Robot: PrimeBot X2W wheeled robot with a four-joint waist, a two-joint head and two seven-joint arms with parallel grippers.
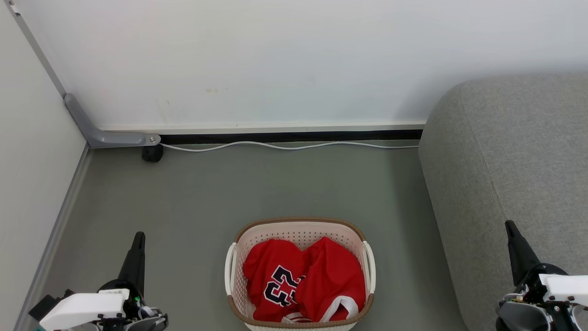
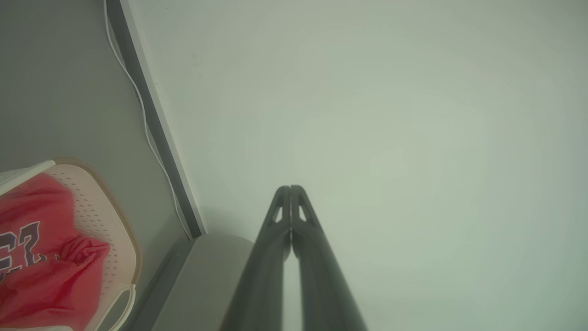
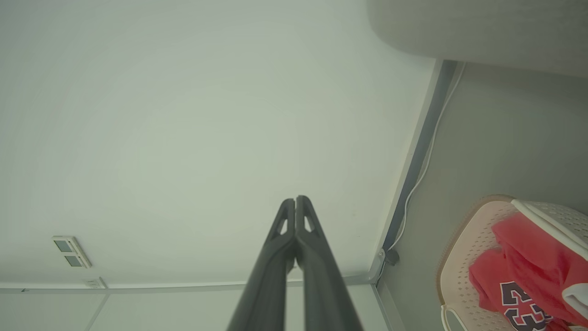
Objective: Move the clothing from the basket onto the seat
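Observation:
Red clothing (image 1: 305,280) lies bunched in the cream basket (image 1: 301,229) on the floor at bottom centre; a jersey with a navy "23" is on its left side, a plain red piece with white trim on its right. The grey seat (image 1: 514,174) rises to the right of the basket. My left gripper (image 1: 138,238) is shut and empty, left of the basket. My right gripper (image 1: 510,226) is shut and empty, over the seat's front. The basket (image 2: 119,220) with the clothing (image 2: 41,257) sits at the left wrist view's lower left, and the basket (image 3: 464,257) with the clothing (image 3: 528,266) at the right wrist view's lower right.
A white wall (image 1: 257,59) runs behind, with a white cable (image 1: 285,146) along its base. A grey bracket (image 1: 108,135) and a small black foot (image 1: 152,153) sit at the left corner. A pale panel (image 1: 27,161) bounds the left side. Grey floor (image 1: 229,188) surrounds the basket.

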